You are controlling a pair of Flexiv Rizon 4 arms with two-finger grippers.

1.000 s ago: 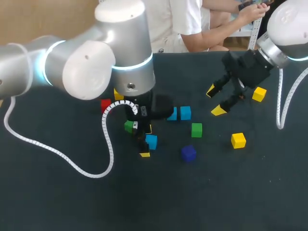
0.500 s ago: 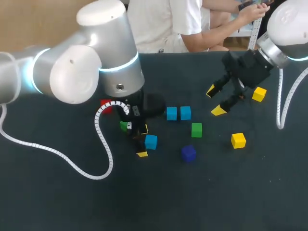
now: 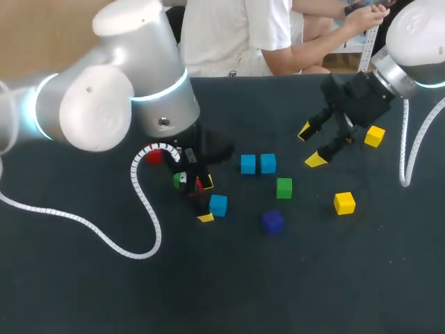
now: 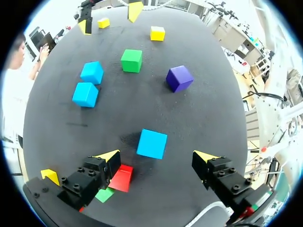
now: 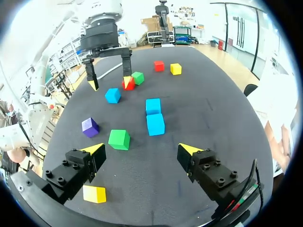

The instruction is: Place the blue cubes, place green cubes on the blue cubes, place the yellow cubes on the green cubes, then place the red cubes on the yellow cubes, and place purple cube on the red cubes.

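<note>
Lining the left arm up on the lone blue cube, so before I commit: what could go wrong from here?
1. The red cube and a green cube lie close beside one finger of the open left gripper; lowering could knock them.
2. The blue cube sits ahead of the fingertips, not squarely between them, so closing might only nudge it.

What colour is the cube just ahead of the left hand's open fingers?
Blue. The cube shows best in the left wrist view.

red cube partly behind left arm
</note>
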